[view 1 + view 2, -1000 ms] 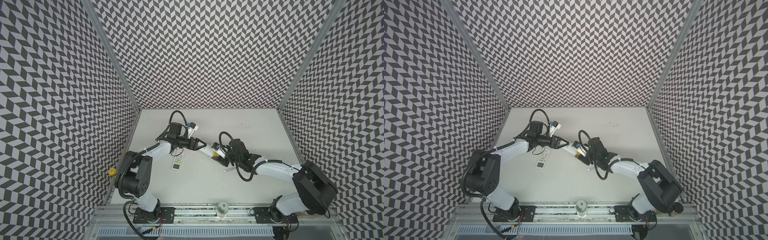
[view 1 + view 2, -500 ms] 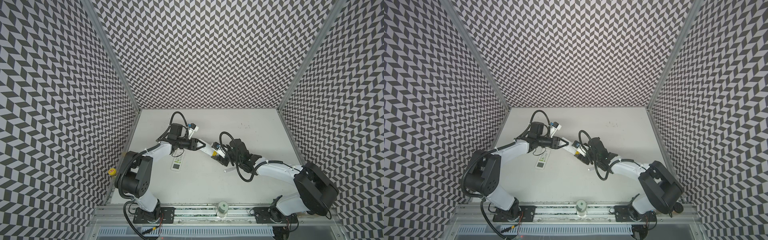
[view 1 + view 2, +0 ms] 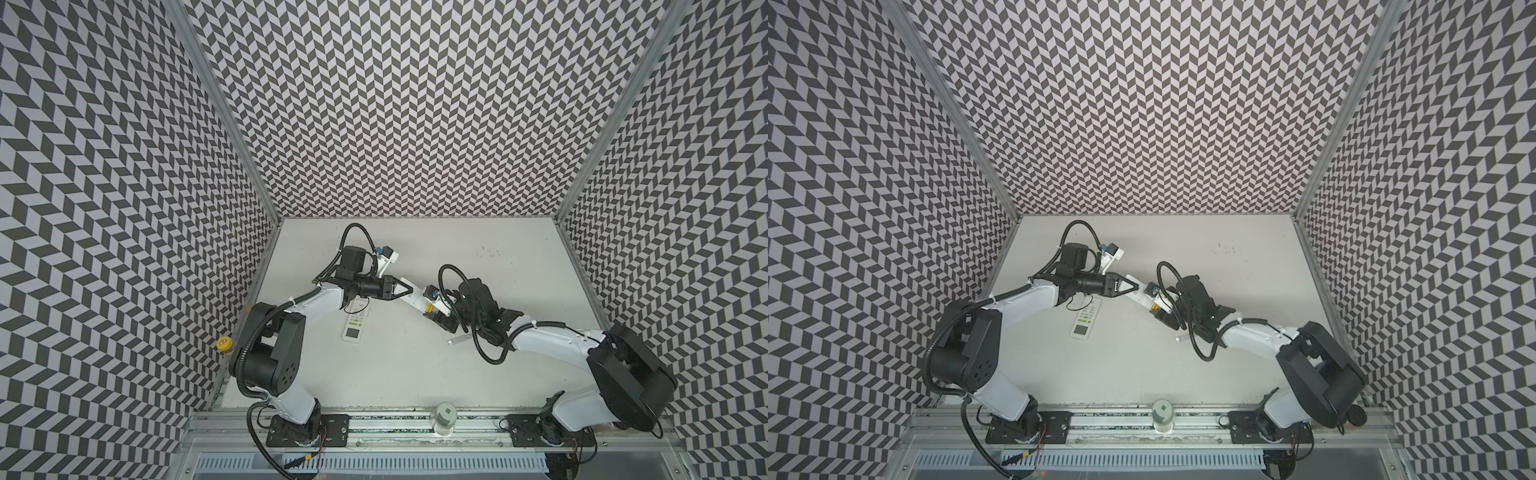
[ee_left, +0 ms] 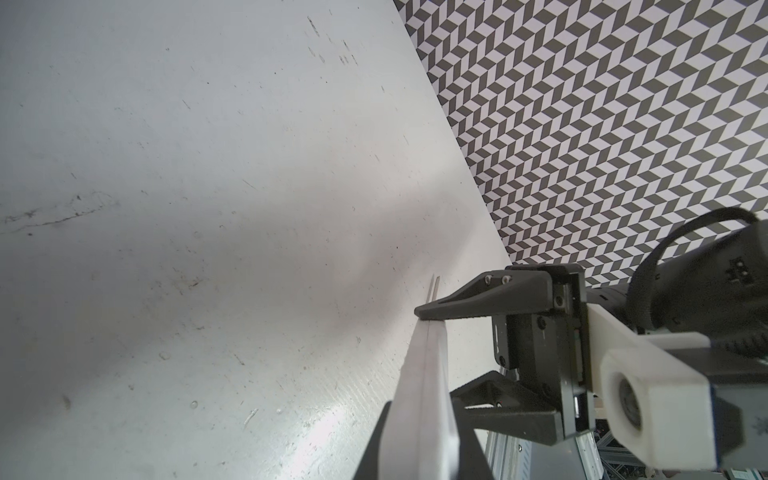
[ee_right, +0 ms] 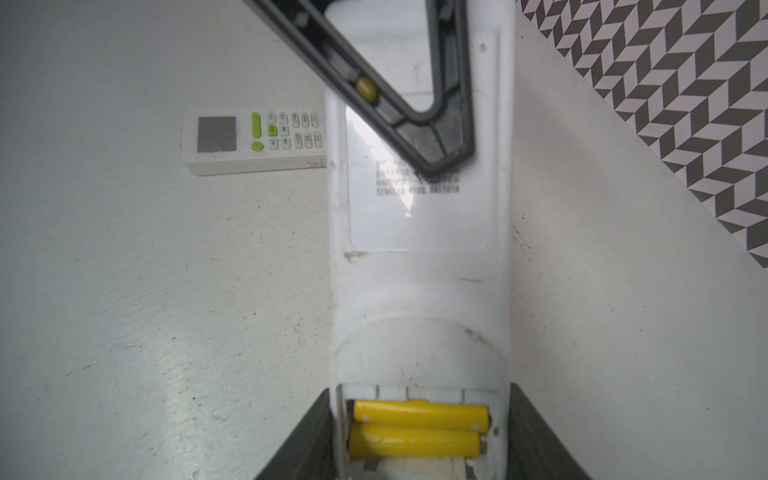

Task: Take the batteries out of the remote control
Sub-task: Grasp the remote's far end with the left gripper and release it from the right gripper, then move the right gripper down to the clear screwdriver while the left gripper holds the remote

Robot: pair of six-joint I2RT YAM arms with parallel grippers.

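Raised remote (image 3: 417,300): mid-table, between left gripper (image 3: 409,291) and right gripper (image 3: 440,321).
Batteries (image 5: 417,428): side by side in its compartment, right-gripper end.
Second remote (image 3: 356,326): flat on table (image 3: 415,374), left of raised remote and nearer.
Screwdriver (image 3: 457,340): on table, right of raised remote and nearer.

Chevron box, plain white deck

Black-and-white chevron walls (image 3: 395,104) close it in at 9, 12 and 3 o'clock, with silvery corner posts (image 3: 220,109) at 11 and 1. Floor's a scuffed off-white tabletop (image 3: 415,365), kinda glary in the wrist views, few dark specks (image 3: 490,250) toward 1 o'clock. Slotted aluminium rail (image 3: 395,426) runs along the 6 o'clock edge. Light's soft and even.
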